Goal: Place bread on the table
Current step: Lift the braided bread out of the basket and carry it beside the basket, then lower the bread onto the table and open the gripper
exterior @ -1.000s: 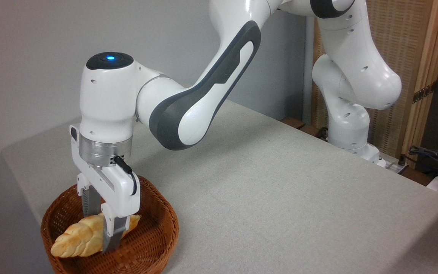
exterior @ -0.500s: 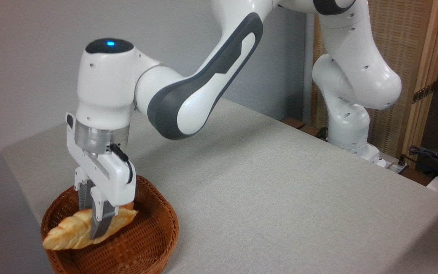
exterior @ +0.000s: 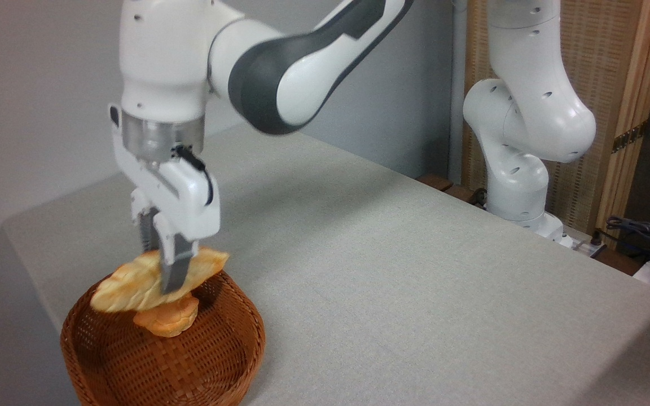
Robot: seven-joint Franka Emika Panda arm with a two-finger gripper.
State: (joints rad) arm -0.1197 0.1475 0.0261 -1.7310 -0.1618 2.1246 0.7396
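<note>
The pale golden braided bread loaf (exterior: 133, 282) looks matt and lightly crusted, with browner ridges. The small round orange bun (exterior: 168, 320) at its 6 o'clock has a smoother, faintly shiny crust. The round brown wicker basket (exterior: 212, 361) is rough woven cane. The grey-beige woven cloth of the table (exterior: 415, 270) is matt and finely textured. The glossy white plastic gripper (exterior: 162, 276) has dull grey metal fingers (exterior: 176, 270).

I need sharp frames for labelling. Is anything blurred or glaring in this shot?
Camera view: the pincer and the bread it grips look slightly smeared, as does the arm above; the basket and table are sharp; light is soft and even, with only mild sheen on the arm's white shell and no harsh glare.
</note>
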